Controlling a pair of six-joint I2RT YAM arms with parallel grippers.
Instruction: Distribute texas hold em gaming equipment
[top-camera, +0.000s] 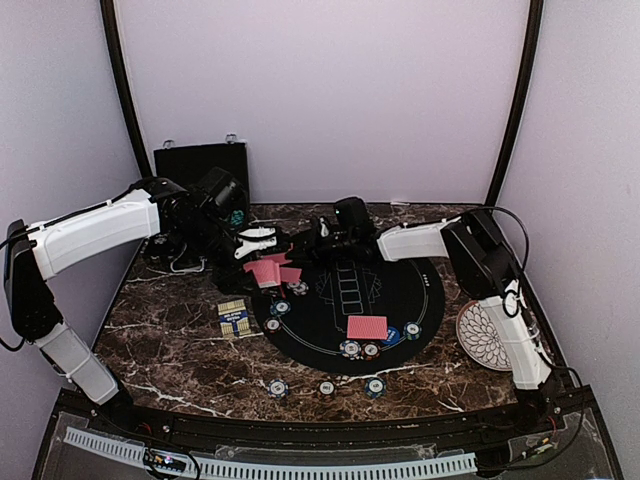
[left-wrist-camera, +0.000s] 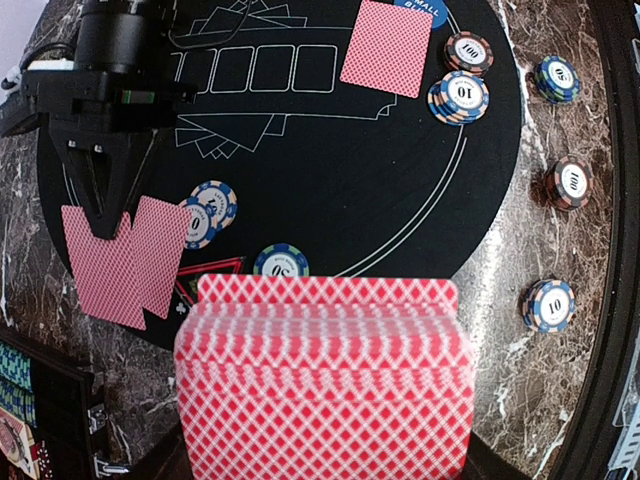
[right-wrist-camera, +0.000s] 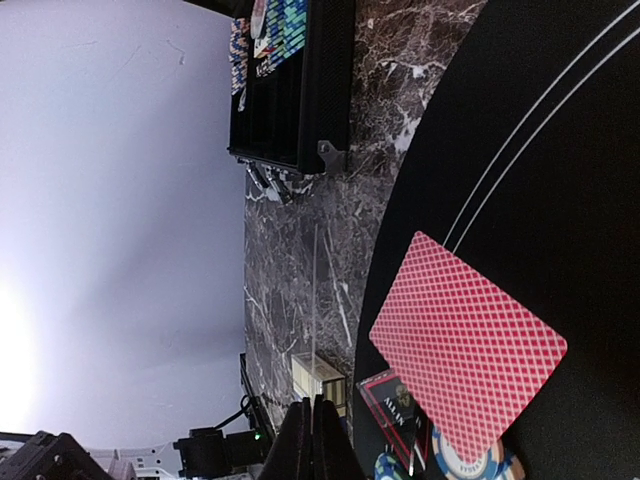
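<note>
Left claw (top-camera: 258, 240): clamped on the deck (left-wrist-camera: 322, 385), above the far-left edge of the black mat (top-camera: 400, 290).
Deck: red backs up, cards slightly stepped; its wide edge runs left-right across the left wrist view.
Right claw (left-wrist-camera: 103, 225): fingers together, pinching a card above the mat.
Far-left card: face down on the mat's far-left part. Long axis runs from the right claw toward the deck, a little tilted.
Single card (top-camera: 367, 327): face down near the mat's near edge, long axis left-right in the top view.
Mat chips (left-wrist-camera: 205, 212): a small cluster just beside the far-left card; more lie by the single card.
Table chips (top-camera: 326, 387): 3 in a row off the mat, toward the arms' bases.
Case (top-camera: 200, 160): far left, open.
Plate (top-camera: 482, 335): right of the mat.
</note>
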